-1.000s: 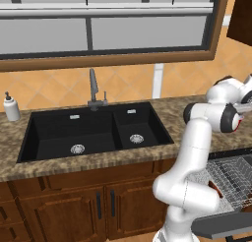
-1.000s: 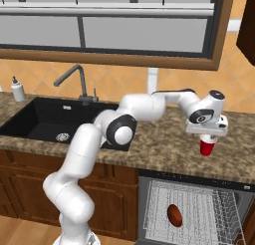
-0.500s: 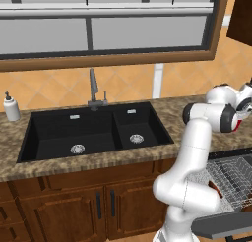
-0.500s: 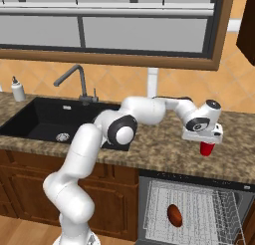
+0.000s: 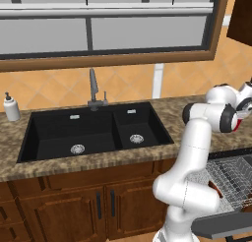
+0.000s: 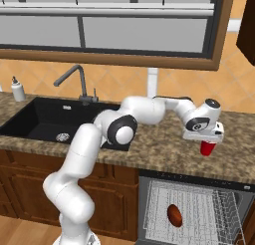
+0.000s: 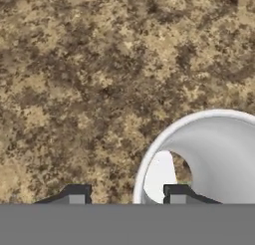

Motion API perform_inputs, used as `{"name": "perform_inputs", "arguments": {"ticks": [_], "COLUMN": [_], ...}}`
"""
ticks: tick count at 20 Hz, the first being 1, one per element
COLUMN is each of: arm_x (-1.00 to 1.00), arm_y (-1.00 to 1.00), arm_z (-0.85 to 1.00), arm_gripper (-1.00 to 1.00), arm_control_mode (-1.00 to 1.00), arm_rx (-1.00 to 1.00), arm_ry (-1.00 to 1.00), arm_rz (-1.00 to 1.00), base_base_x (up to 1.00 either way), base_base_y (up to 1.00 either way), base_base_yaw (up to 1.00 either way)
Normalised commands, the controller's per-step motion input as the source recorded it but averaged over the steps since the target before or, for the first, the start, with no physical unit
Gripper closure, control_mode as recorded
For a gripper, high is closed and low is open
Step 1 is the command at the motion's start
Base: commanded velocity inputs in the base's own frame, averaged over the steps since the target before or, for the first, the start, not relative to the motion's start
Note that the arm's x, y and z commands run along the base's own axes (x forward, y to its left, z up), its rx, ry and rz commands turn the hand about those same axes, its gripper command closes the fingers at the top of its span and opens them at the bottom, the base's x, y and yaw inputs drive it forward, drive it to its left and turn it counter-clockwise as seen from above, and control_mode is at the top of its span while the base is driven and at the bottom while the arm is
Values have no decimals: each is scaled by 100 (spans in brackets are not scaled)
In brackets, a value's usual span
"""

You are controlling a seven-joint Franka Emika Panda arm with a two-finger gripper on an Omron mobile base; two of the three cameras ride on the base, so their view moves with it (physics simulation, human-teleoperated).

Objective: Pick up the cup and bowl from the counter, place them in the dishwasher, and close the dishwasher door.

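The tool [image 6: 208,141] is open around the rim of the red cup [image 6: 207,147], which stands on the granite surface [image 6: 164,149]; the bowl [image 6: 174,214] lies in the open dishwasher's rack [image 6: 199,209].

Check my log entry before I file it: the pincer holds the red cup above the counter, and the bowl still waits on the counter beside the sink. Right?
Two details are off. The bowl is not on the counter; the right base view shows it lying in the rack of the open dishwasher. The pincer does not yet hold the red cup either: it is open around the rim, and the cup stands on the counter.
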Motion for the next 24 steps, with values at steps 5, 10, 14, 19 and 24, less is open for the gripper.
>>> {"name": "perform_inputs", "arguments": {"ticks": [5, 10, 14, 19, 24], "arm_x": [-28, -74, -100, -100, -100], "arm_y": [0, 0, 0, 0, 0], "arm_z": [0, 0, 0, 0, 0], "arm_gripper": [100, 100, 100, 100, 100], "arm_control_mode": [-100, -100, -100, -100, -100], "arm_rx": [0, 3, 5, 7, 8], "arm_ry": [0, -1, -10, -21, -31], "arm_rz": [0, 3, 3, 4, 8], "base_base_x": [0, 0, 0, 0, 0], "base_base_y": [0, 0, 0, 0, 0], "base_base_yaw": [0, 0, 0, 0, 0]}}
